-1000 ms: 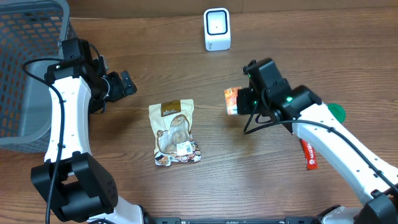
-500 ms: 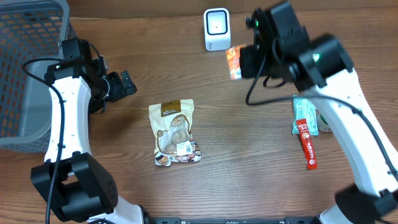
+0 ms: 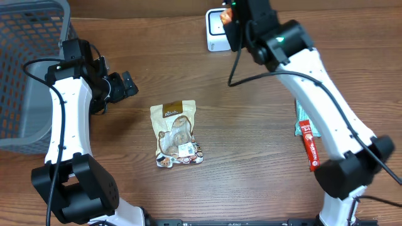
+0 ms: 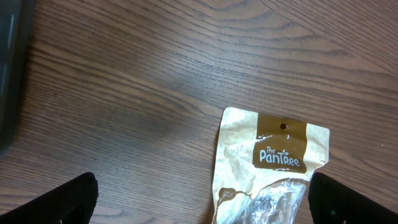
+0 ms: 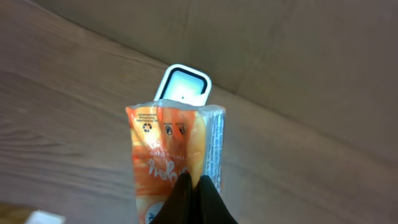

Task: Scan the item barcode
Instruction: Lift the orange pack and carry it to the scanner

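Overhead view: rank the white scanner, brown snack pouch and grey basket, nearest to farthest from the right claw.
From the right claw, shut on the orange packet:
1. White scanner, just beside it at the far edge.
2. Brown snack pouch, table centre.
3. Grey basket, far left corner.

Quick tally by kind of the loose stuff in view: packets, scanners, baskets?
Packets: 4 (brown pouch, orange packet, red stick, teal packet)
Scanner: 1
Basket: 1
Total: 6
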